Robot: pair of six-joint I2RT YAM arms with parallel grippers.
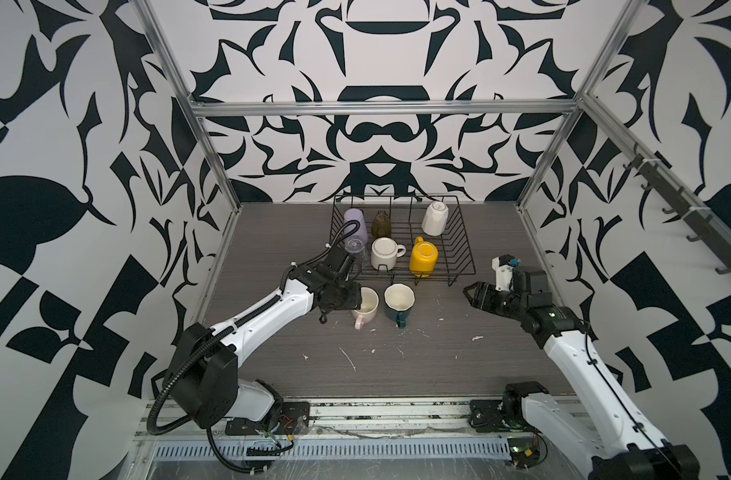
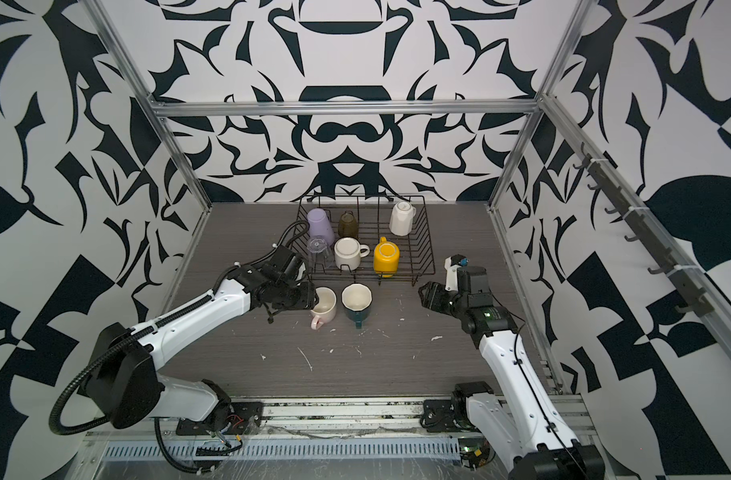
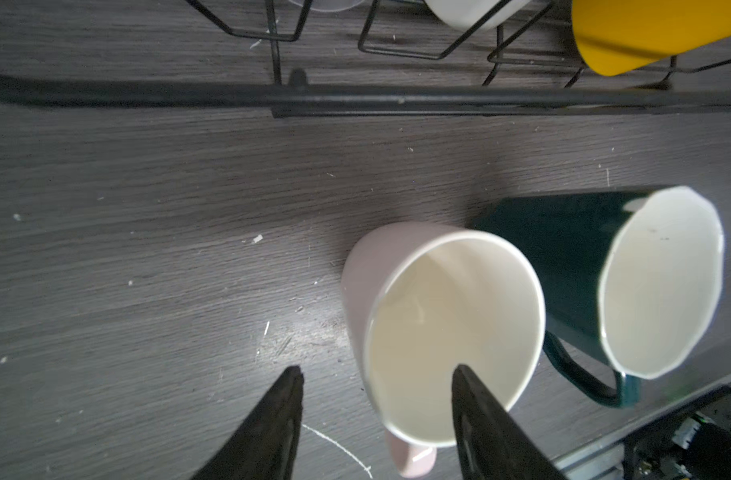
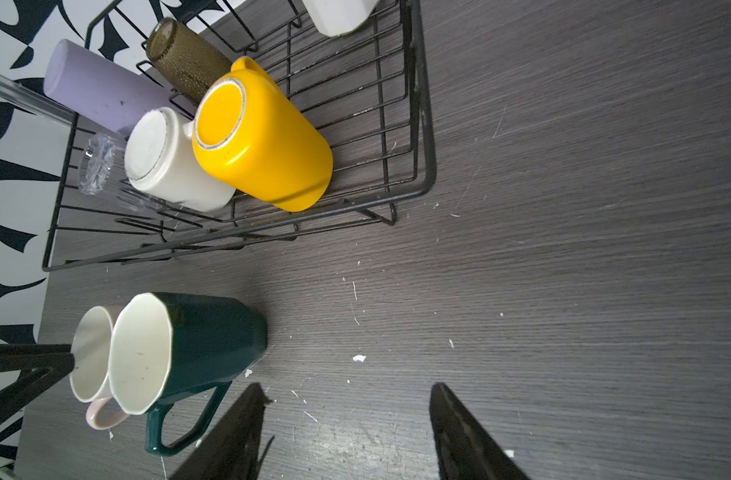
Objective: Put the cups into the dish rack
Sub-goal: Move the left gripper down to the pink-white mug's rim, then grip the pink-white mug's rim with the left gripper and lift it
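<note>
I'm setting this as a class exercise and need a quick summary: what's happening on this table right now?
Six cups sit upside down in the dish rack. The pale pink mug and dark green mug stand upright on the table in front of it. The left gripper straddles the pink mug's rim, one finger inside, jaws not closed. The right gripper hangs open over bare table, empty.

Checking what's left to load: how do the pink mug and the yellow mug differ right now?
The pink mug stands mouth up on the table; the yellow mug sits base up in the dish rack. The left hand straddles the pink mug's rim, open; no hand is near the yellow mug. Both have handles.
</note>
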